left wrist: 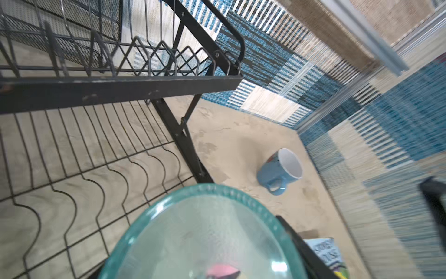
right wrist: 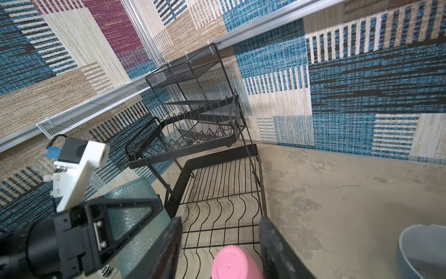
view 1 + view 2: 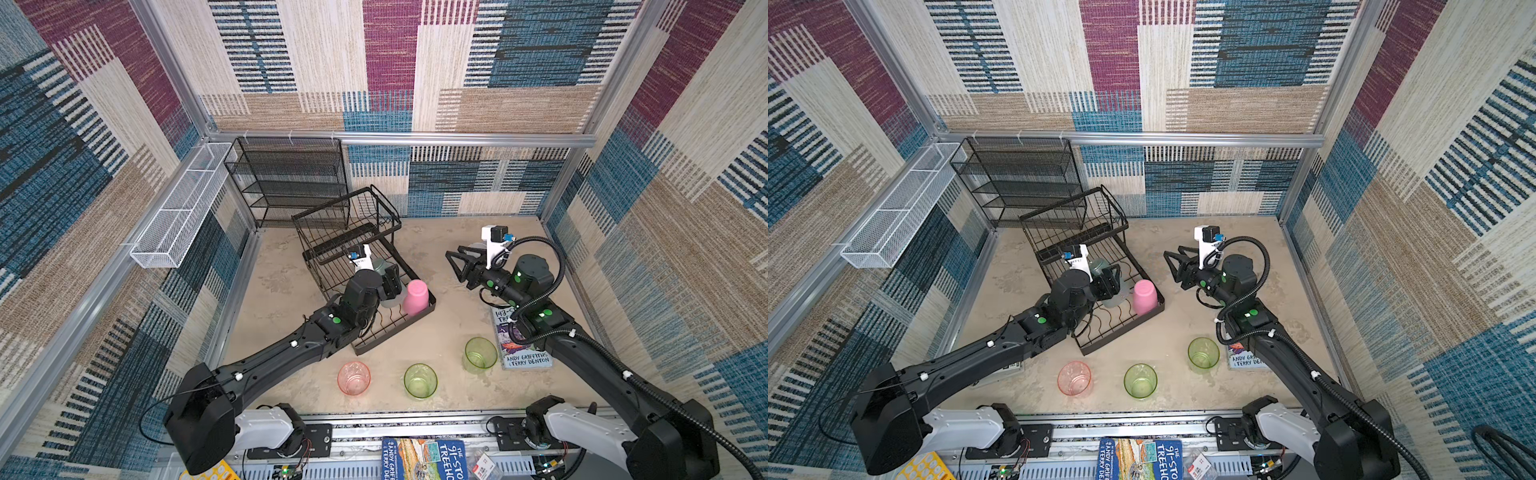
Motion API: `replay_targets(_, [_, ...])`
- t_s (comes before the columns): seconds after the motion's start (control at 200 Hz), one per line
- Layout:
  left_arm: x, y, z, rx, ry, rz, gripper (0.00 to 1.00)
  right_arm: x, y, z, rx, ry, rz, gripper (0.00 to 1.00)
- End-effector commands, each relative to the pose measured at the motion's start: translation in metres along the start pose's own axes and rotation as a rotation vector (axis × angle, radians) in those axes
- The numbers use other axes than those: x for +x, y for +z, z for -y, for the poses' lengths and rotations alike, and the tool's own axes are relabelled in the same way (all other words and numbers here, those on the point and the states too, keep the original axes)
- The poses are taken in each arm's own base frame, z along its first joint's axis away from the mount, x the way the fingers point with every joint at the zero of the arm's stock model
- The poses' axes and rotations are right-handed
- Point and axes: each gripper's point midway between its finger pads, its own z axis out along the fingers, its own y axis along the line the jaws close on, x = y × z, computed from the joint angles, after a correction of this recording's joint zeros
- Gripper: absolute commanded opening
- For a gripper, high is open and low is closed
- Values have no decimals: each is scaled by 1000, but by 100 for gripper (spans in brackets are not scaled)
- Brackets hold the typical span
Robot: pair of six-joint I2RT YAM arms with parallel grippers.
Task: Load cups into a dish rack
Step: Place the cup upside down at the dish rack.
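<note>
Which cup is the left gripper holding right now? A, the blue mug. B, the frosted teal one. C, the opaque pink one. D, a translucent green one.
B: the left gripper is closed on the frosted teal cup above the lower tray of the dish rack; the opaque pink cup stands upside down in that tray, ungripped.

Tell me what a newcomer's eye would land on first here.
The left gripper holds a frosted teal cup over the lower tray of the dish rack, beside an upturned opaque pink cup standing in it. The right gripper hangs open and empty to the rack's right. Three translucent cups, one pink and two green, stand upright on the table nearer the robot.
</note>
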Motion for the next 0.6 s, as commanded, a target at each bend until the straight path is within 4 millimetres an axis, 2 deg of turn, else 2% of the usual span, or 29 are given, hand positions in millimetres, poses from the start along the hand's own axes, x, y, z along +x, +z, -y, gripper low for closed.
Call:
replay_targets(0.0, [-5, 10, -11, -87, 163, 100, 64, -2, -2, -2, -4, -12, 10, 54])
replay_targets(0.13, [5, 25, -17, -135, 224, 144, 64, -3, -7, -3, -2, -24, 22, 55])
replay_targets(0.245, [5, 36, -19, -177, 288, 186, 64, -1, -10, -4, -4, -28, 23, 56])
replay_targets(0.361, [1, 44, -18, -186, 310, 258, 64, 1, -11, -3, -2, -32, 23, 56])
replay_targets(0.596, [11, 59, -23, -202, 345, 298, 64, 3, -11, -4, -13, -40, 21, 56])
